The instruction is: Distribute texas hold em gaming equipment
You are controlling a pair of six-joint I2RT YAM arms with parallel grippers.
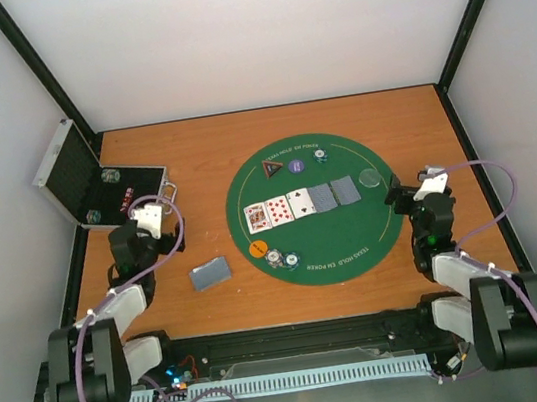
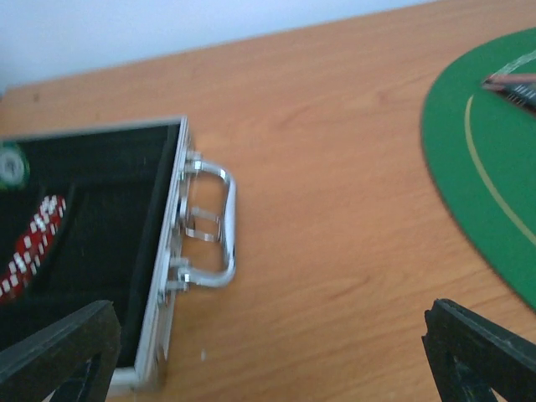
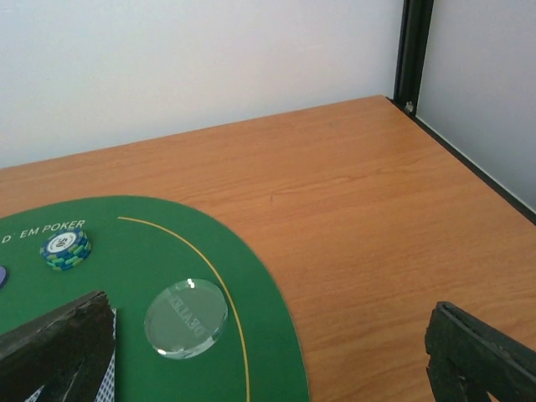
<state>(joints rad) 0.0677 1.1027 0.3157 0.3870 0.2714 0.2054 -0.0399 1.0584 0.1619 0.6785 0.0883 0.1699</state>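
**Mind the case handle and the clear disc**

At far left, the open case holds a red chip stack and a green-white chip. Your left gripper hangs wide and empty beside its handle, and a careless descent could snag it. The card deck lies off the mat. Your right gripper, equally wide and empty, hovers near the clear disc. A sweep there could scatter it or the dealt cards.

White walls with black corner posts enclose an evenly lit wooden tabletop
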